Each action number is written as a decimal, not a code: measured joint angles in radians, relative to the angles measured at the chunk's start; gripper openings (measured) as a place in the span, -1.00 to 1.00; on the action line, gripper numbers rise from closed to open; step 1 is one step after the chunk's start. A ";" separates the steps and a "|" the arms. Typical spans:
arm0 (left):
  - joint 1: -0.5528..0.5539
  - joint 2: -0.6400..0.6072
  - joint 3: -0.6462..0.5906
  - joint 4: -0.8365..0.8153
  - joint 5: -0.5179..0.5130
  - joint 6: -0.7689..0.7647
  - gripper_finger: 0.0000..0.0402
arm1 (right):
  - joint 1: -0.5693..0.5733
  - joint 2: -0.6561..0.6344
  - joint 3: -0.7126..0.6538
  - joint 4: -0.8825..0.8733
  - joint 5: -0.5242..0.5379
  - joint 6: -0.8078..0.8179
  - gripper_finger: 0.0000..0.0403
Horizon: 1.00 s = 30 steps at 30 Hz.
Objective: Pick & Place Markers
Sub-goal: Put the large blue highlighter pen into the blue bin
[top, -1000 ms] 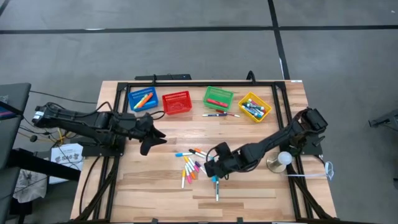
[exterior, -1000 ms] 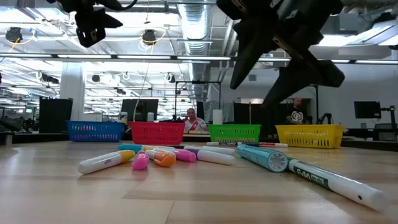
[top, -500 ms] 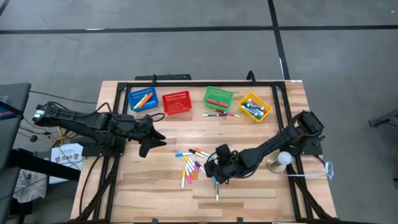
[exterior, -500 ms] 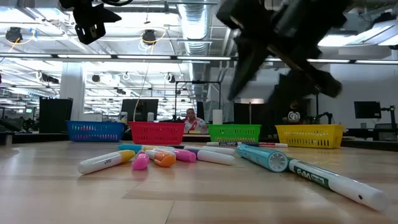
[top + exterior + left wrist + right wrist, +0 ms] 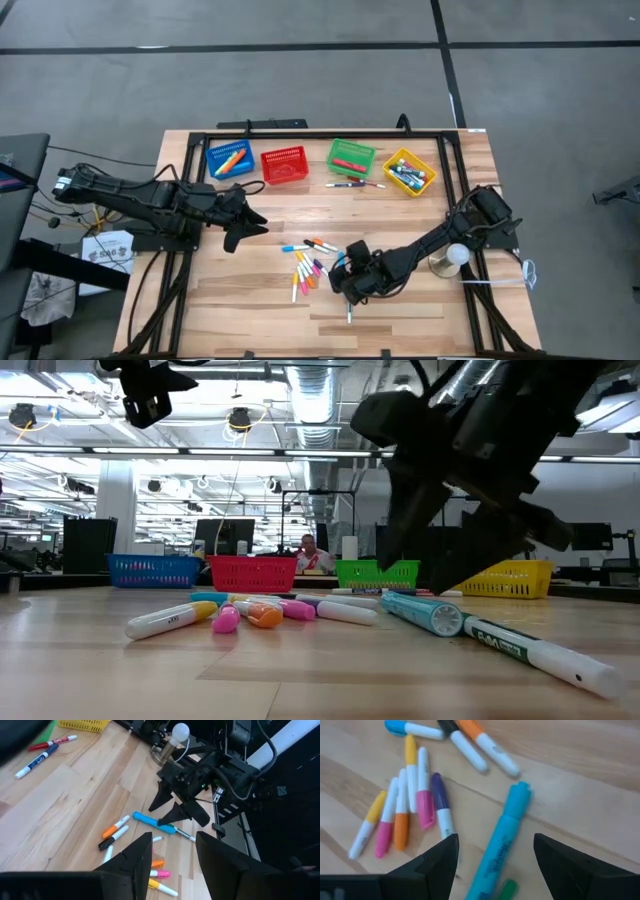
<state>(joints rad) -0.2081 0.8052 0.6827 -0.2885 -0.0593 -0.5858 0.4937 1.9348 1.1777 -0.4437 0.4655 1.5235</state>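
Observation:
Several markers [image 5: 307,266] lie loose on the wooden table [image 5: 240,300] near its middle, white-bodied with coloured caps [image 5: 402,815]. A thicker light-blue marker [image 5: 503,849] lies flat just right of them. My right gripper [image 5: 496,845] stands open low over it, tilted down, one finger on each side of it without touching; the low view shows its fingers [image 5: 432,565] just above the marker [image 5: 428,613]. My left gripper [image 5: 243,228] hangs open above the table's left part, well clear of the markers.
At the far edge stand four mesh baskets in a row: blue [image 5: 229,158], red [image 5: 284,165], green [image 5: 352,157] and yellow [image 5: 410,171]. Some hold markers. Two more markers [image 5: 355,184] lie in front of the green one. A round white bulb on a stand [image 5: 452,258] is at the right.
My right gripper has come down, still open, and now stands low over the light-blue marker. The markers have not moved.

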 joint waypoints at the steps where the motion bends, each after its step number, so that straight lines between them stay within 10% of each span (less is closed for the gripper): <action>1: 0.000 0.000 0.000 0.000 0.000 0.000 -0.25 | -0.006 0.004 0.000 0.000 -0.006 -0.001 0.24; 20: 0.000 0.001 0.000 0.007 0.000 0.005 -0.25 | -0.069 0.070 0.003 0.003 -0.126 0.018 0.22; 30: 0.000 0.001 0.000 0.007 0.000 0.005 -0.25 | -0.071 0.067 -0.002 -0.005 -0.138 0.022 -0.21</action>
<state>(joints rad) -0.2081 0.8066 0.6830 -0.2817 -0.0589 -0.5812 0.4229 2.0014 1.1759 -0.4488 0.3275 1.5457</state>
